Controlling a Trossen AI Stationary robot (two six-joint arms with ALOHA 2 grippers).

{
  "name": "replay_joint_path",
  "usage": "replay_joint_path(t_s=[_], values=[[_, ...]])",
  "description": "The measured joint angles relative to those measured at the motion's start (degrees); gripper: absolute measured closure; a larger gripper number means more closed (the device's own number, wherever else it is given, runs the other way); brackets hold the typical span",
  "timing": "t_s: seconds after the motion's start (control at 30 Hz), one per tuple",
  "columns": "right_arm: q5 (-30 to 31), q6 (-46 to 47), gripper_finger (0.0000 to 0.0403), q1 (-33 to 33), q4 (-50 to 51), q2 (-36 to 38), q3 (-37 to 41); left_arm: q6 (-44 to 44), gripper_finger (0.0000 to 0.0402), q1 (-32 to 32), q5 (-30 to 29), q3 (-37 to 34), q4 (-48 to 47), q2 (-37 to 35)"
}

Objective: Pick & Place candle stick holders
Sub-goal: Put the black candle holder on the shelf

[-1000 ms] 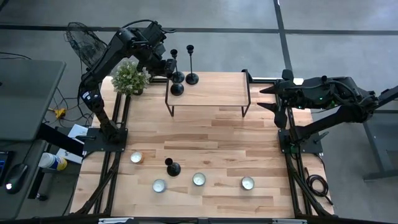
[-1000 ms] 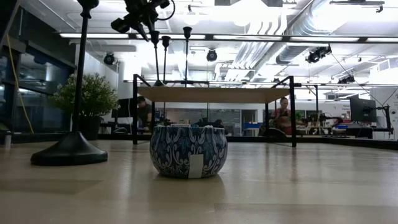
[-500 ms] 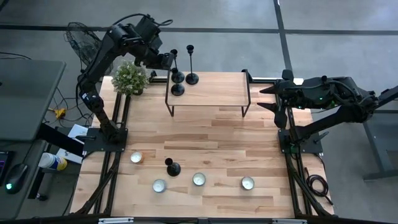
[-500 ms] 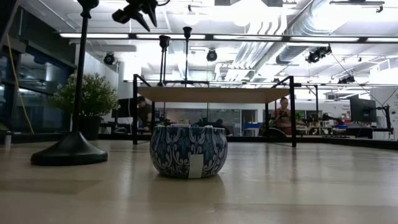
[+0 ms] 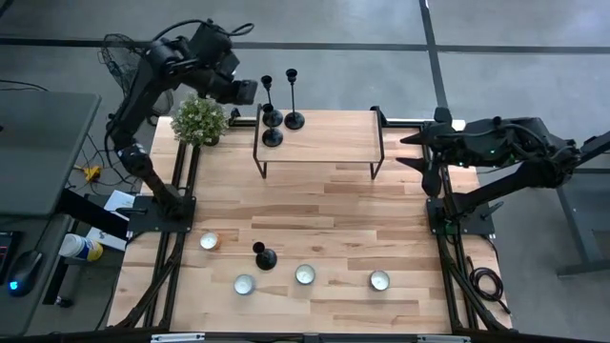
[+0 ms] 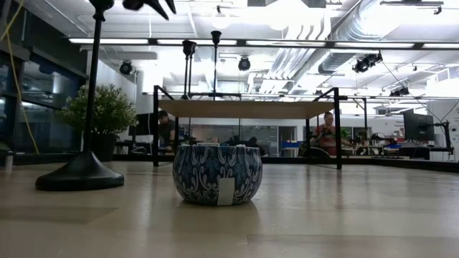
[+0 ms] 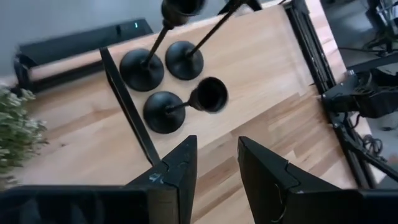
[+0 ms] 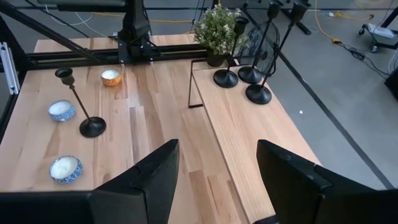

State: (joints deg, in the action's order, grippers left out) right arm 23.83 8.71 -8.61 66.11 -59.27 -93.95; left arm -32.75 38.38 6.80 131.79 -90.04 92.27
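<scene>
Three black candle stick holders [image 5: 273,116] stand on their round bases at the far left end of a raised wooden shelf [image 5: 324,143]; they also show in the left wrist view [image 7: 163,112]. A fourth holder [image 5: 264,257] stands on the table near the front; its base fills the low view's left [image 6: 84,172]. My left gripper [image 5: 243,92] is open and empty, up in the air just left of the shelf [image 7: 214,155]. My right gripper [image 5: 412,152] is open and empty [image 8: 214,180] at the table's right edge.
A potted plant [image 5: 198,119] stands at the table's far left, under my left arm. Several tealight cups [image 5: 304,274] lie along the near edge around the fourth holder; one blue-patterned cup [image 6: 217,174] is close in the low view. The middle of the table is bare wood.
My left gripper has risen and drawn back toward the table's left, away from the three holders on the shelf. The holders stay standing where they were. My right arm has kept still.
</scene>
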Motion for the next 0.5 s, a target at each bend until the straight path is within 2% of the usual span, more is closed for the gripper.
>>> replay_joint_path(t_s=[0.13, 0.27, 0.4, 0.5], values=[[0.01, 0.46, 0.0195, -0.01, 0.58, 0.75, 0.0, -2.01, 0.0289, -6.37, -6.74, 0.07, 0.0, -3.32], [0.01, 0.46, 0.0195, 0.0, 0.55, 1.36, 0.0, -2.73, 0.0289, -16.21, -13.27, -1.63, 0.11, -5.92], [-0.14, 0.33, 0.0195, 0.0, 0.58, 1.64, -0.02, -6.87, 0.0289, -26.97, -19.83, -8.22, 0.07, -8.92], [-0.19, 0.25, 0.0195, 0.01, 1.41, 1.64, 0.0, -11.99, 0.0289, -34.29, -21.42, -14.96, 0.01, -11.64]])
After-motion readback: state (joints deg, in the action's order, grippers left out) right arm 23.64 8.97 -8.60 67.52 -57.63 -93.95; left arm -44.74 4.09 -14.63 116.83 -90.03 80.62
